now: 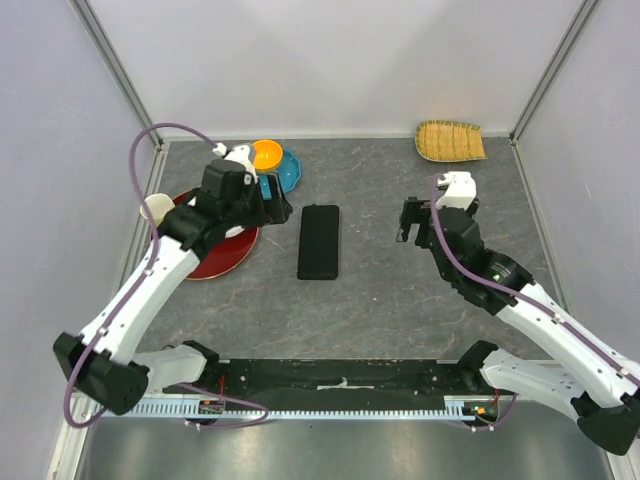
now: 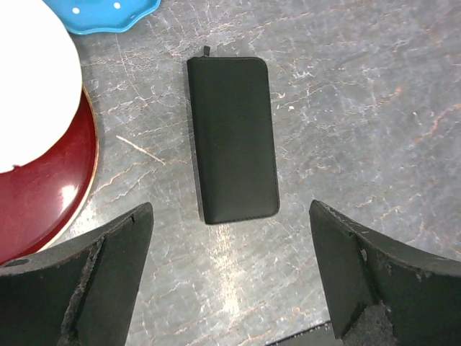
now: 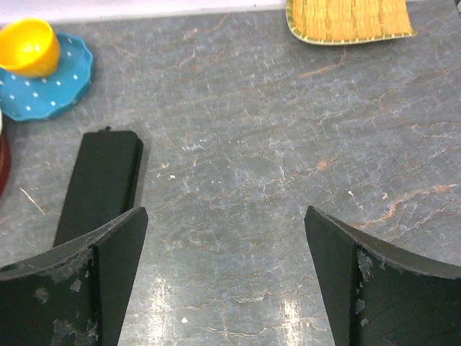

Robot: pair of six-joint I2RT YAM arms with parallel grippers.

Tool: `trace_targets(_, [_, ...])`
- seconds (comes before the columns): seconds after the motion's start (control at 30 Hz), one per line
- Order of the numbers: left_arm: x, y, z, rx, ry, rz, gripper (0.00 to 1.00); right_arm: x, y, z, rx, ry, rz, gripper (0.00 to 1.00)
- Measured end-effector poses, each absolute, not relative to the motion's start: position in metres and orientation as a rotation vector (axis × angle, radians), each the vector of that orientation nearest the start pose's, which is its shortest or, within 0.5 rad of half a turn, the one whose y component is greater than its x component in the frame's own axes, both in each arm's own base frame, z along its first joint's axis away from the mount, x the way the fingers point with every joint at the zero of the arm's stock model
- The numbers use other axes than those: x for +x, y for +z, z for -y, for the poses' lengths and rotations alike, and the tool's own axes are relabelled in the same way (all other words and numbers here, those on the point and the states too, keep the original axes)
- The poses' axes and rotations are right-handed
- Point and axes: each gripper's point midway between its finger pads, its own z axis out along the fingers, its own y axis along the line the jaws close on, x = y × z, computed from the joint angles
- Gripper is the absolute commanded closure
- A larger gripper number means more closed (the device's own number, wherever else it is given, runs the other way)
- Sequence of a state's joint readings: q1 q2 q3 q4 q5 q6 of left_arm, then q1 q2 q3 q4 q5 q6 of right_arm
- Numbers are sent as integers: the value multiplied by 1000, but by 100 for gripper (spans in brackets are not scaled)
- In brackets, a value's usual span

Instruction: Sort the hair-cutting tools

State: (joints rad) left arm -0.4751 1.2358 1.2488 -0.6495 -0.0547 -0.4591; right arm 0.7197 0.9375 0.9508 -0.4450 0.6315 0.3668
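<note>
No combs or scissors show in any view. A closed black rectangular zip case (image 1: 319,241) lies flat at the table's middle; it also shows in the left wrist view (image 2: 232,137) and at the left of the right wrist view (image 3: 101,184). My left gripper (image 1: 278,207) is open and empty, hovering just left of the case; in its wrist view (image 2: 230,274) the jaws stand wide apart with the case's near end ahead. My right gripper (image 1: 412,222) is open and empty over bare table right of the case, as its wrist view (image 3: 227,267) shows.
A dark red plate (image 1: 225,255) with a white cup (image 2: 29,79) sits at the left. A blue dotted dish (image 1: 288,170) with an orange bowl (image 1: 266,154) stands behind it. A woven straw tray (image 1: 450,140) lies at the back right. Grey walls enclose the table.
</note>
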Motion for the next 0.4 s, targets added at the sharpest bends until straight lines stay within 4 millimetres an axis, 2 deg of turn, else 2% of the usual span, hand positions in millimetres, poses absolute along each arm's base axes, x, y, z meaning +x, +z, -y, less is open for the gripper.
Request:
trace_targets(0.2, [277, 280, 150, -21, -471, -2181, 2, 275, 301, -115, 114, 144, -1825, 2])
trace_targets(0.4, [257, 287, 137, -29, -457, -2176, 0, 270, 322, -105, 147, 153, -1779, 2])
